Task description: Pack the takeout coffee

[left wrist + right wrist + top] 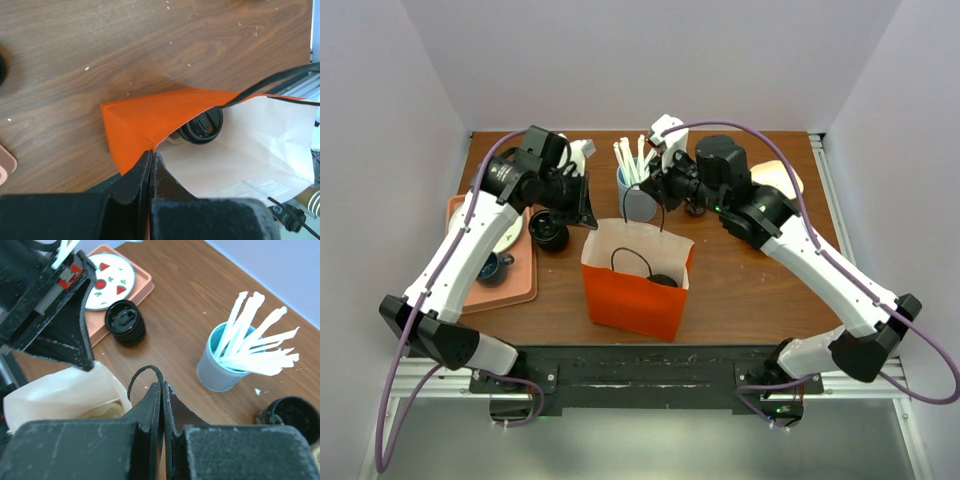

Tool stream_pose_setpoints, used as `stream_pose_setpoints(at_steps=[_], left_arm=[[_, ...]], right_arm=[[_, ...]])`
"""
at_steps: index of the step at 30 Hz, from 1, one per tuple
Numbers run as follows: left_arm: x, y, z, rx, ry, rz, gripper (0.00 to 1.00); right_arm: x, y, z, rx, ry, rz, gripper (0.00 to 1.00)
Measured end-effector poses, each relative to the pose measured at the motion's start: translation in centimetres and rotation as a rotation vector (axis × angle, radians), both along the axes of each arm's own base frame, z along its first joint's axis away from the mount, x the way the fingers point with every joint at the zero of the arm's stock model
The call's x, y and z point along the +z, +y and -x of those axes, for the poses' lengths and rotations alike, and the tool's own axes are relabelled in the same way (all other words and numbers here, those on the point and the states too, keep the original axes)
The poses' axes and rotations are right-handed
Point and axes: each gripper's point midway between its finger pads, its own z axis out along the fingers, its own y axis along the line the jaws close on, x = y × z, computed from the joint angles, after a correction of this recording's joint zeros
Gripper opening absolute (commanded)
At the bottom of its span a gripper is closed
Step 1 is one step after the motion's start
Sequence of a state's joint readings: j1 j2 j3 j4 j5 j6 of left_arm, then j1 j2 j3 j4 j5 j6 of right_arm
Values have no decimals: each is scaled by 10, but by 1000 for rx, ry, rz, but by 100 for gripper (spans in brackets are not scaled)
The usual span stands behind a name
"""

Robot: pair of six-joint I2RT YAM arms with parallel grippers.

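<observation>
Orange paper bag (632, 295) stands open in the middle of the table (760, 290). The coffee cup (201, 127) sits inside it on the bottom, lid up, close to one wall. The main step looks done, since the cup is in the bag. What seems left is to let go of the bag and draw the arms away, and perhaps to close the top.

The left gripper (151, 156) is pinched tight on the bag's rim at a corner fold. The right gripper (163, 386) is clamped too, apparently on the black cord handle (142, 374) that loops out at its tips. Whether paper is caught there as well I cannot tell.

Only the lid and a sliver of the cup's side show, because the bag's rim hides the rest. A stack of black lids (125, 322) stands outside the bag beside the tray (144, 280). Another dark cup (292, 415) is cut off at the edge of the right wrist view.
</observation>
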State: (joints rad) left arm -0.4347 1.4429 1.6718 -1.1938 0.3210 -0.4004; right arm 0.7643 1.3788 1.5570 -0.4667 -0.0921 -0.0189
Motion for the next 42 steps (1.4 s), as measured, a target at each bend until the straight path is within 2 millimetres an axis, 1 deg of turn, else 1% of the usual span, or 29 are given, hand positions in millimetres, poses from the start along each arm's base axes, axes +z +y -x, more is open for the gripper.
stream_pose_setpoints(at_steps=[3, 6, 9, 10, 12, 13, 16, 19, 21, 22, 24, 25, 26, 28, 29, 30, 31, 32, 33, 34, 36, 37, 38, 39, 40, 41, 42], left_arm=[[-1, 2, -6, 16, -12, -11, 0], [1, 2, -12, 32, -32, -11, 0], [3, 2, -18, 44, -56, -8, 0], [4, 2, -20, 46, -64, -6, 0], [6, 1, -24, 48, -80, 2, 0], [7, 0, -25, 49, -87, 6, 0], [10, -2, -28, 59, -104, 25, 0], [10, -2, -26, 59, -112, 31, 0], [8, -2, -26, 60, -107, 29, 1], [8, -1, -26, 60, -107, 29, 9], [8, -1, -26, 61, -107, 29, 20], [8, -1, -26, 61, -107, 28, 33], [8, -1, -26, 60, -107, 27, 39], [7, -1, -26, 61, -106, 22, 48], [6, 0, -27, 65, -106, 20, 51], [7, 0, -27, 64, -108, 16, 53], [7, 1, -28, 66, -109, 13, 59], [9, 1, -29, 68, -113, 13, 63], [12, 1, -30, 74, -118, 11, 72], [15, 2, -32, 77, -128, 10, 88], [23, 4, -36, 93, -152, 5, 98], [27, 6, -39, 101, -169, 1, 100], [32, 8, -41, 108, -185, -2, 100], [38, 9, -43, 118, -203, -3, 100], [44, 12, -46, 133, -226, -7, 100], [50, 14, -49, 145, -247, -10, 100], [58, 18, -51, 163, -275, -16, 100]], right_arm=[[1, 1, -10, -19, -20, 11, 0], [2, 2, -16, -27, -29, 19, 0], [6, 2, -18, -30, -36, 14, 10], [7, 2, -18, -28, -39, 11, 17], [10, 2, -18, -25, -41, 4, 26], [12, 3, -17, -22, -44, 0, 33], [15, 6, -15, -1, -46, -11, 39], [17, 8, -10, 23, -41, -23, 44], [22, 10, -6, 41, -42, -43, 48], [27, 10, -3, 46, -44, -60, 48], [39, 10, 1, 53, -53, -100, 51], [45, 9, 3, 54, -58, -119, 52], [53, 9, 5, 51, -65, -145, 53], [70, 8, 7, 46, -86, -199, 54], [82, 7, 7, 38, -105, -233, 54], [89, 6, 5, 24, -119, -251, 54], [96, 4, 2, 1, -132, -269, 54], [102, 1, -2, -28, -144, -284, 52], [106, -3, -9, -64, -151, -292, 51], [111, -7, -18, -103, -158, -300, 49], [117, -16, -40, -180, -161, -312, 49], [117, -24, -60, -236, -147, -313, 49], [116, -30, -76, -276, -140, -314, 49], [112, -38, -95, -321, -124, -311, 47], [101, -48, -117, -369, -93, -296, 47], [92, -56, -134, -405, -68, -284, 46], [75, -58, -157, -428, -21, -269, 40]])
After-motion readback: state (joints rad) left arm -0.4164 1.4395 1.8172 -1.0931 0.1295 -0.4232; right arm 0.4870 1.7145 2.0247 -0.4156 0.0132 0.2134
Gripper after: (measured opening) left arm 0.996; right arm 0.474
